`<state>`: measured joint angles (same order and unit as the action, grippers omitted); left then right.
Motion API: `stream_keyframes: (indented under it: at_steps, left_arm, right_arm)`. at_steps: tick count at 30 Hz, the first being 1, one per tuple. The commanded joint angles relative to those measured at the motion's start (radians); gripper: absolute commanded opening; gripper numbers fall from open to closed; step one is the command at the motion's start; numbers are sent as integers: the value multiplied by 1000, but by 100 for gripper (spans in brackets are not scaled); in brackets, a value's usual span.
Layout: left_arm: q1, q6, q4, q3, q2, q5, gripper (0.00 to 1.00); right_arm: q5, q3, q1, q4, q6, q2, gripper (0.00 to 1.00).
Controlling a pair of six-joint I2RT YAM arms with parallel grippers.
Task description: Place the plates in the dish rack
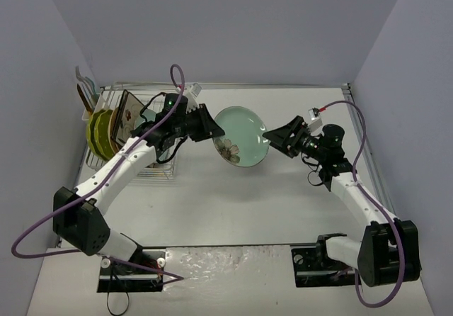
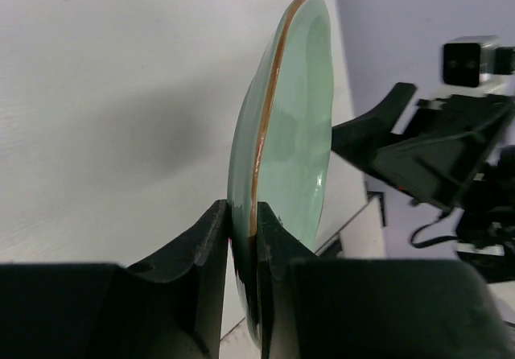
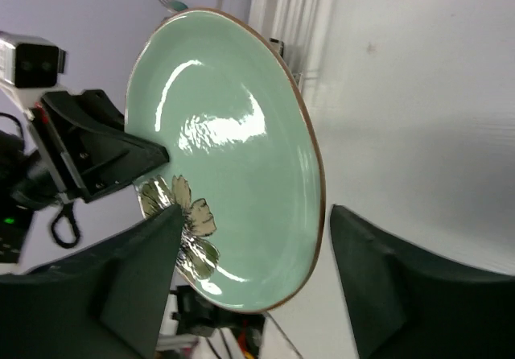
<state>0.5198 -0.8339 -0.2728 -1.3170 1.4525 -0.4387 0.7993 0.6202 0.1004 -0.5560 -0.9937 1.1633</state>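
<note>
A pale teal round plate (image 1: pixel 241 137) with a dark flower is held up on edge above the table. My left gripper (image 1: pixel 209 126) is shut on its left rim; in the left wrist view the jaws (image 2: pixel 243 222) pinch the brown-edged rim of the plate (image 2: pixel 290 117). My right gripper (image 1: pixel 272 140) is open at the plate's right rim. In the right wrist view the plate (image 3: pixel 233 158) faces me, and my right gripper (image 3: pixel 256 212) has its fingers spread wide to either side of the plate, not touching it. The dish rack (image 1: pixel 145 166) stands at the left, holding lime-green plates (image 1: pixel 99 133) and a square floral plate (image 1: pixel 129 114).
Utensils (image 1: pixel 85 93) stick up at the rack's far left end. Grey walls close in the table on the left, back and right. The left arm's purple cable (image 1: pixel 177 82) loops above the rack. The rack's wires (image 3: pixel 282 5) show beyond the plate in the right wrist view.
</note>
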Motion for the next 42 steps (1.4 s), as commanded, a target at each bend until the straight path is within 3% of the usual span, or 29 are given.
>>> stream_keyframes:
  at_steps: [1, 6, 14, 20, 24, 42]
  left_arm:
    - [-5, 159, -89, -167, -88, 74, 0]
    - [-18, 292, -281, -279, -119, 218, 0]
    - [-56, 622, -562, -468, -125, 700, 0]
    - [-195, 697, -607, -538, -62, 754, 0]
    - [-226, 721, -588, -538, -4, 763, 0]
    - [-253, 738, -461, -400, 163, 759, 0]
  right_arm:
    - [-28, 106, 1, 131, 196, -70, 84]
    - [-81, 144, -13, 270, 308, -89, 99]
    - [-101, 187, -51, 381, 382, -119, 100]
    - [-100, 194, -62, 397, 393, -117, 100]
    - [-103, 193, -73, 399, 390, -117, 100]
    - [-91, 190, -131, 417, 385, -146, 100]
